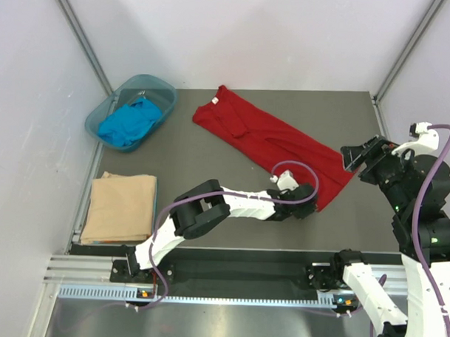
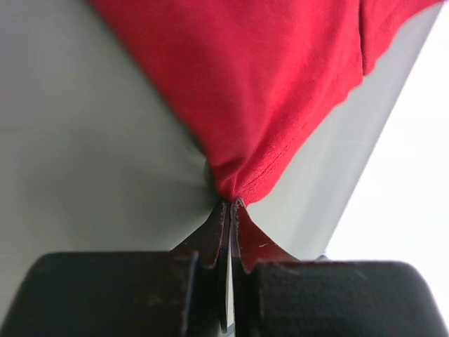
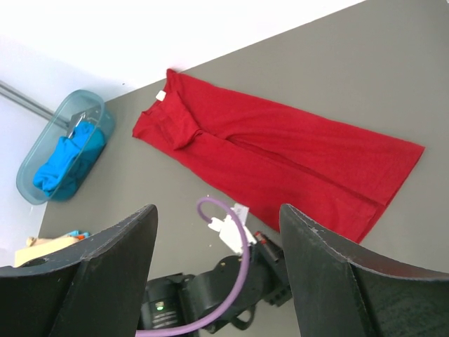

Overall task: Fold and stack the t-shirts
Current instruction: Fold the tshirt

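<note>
A deep red t-shirt (image 1: 274,141) lies flat and diagonal across the dark mat, its neck label toward the back. My left gripper (image 1: 315,206) sits at the shirt's near right hem corner, shut on a pinch of the red cloth (image 2: 266,84), which bunches at the closed tips (image 2: 231,202). My right gripper (image 1: 362,158) hangs open above the shirt's right end with nothing between its fingers (image 3: 337,274). The whole red t-shirt (image 3: 280,154) shows below it. A bright blue t-shirt (image 1: 129,123) lies crumpled in the basin. A tan t-shirt (image 1: 121,208) lies folded at the near left.
The translucent teal basin (image 1: 158,87) stands at the mat's back left corner. White walls with grey metal posts close in the back and sides. The left arm (image 1: 209,211) stretches low across the mat's near half. A metal rail (image 1: 229,276) runs along the front edge.
</note>
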Robot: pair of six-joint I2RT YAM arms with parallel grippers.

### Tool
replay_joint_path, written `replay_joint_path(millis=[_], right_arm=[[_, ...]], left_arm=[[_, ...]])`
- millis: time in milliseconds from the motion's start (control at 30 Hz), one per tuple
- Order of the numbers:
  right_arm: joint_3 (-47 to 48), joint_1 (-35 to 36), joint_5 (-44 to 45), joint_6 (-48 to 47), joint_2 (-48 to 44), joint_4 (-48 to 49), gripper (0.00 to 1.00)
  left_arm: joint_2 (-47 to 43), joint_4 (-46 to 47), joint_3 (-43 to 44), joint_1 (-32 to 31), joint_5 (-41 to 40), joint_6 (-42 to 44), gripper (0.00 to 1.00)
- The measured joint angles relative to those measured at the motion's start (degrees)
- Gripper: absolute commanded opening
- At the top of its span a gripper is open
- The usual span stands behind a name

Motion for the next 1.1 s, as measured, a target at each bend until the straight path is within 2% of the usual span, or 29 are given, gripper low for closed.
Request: replay_joint_path(millis=[767,900,1100], right_arm=[[5.14,0.00,-2.71,-1.68,8.24,-0.76,0.70],[3.58,0.00,-3.43,-2.34,8.98,-0.15,0.70],[-4.11,0.00,-8.46,-5.18,10.23,4.22,0.69]], left_arm=[[-22.05,-0.57,-30.40,-2.47,2.27,1.07,0.00],[-26.93,0.31,-37.07,-2.78,2.89,0.33,0.00],[-32.74,-0.85,-43.65,-3.39,2.73,-0.39,0.00]])
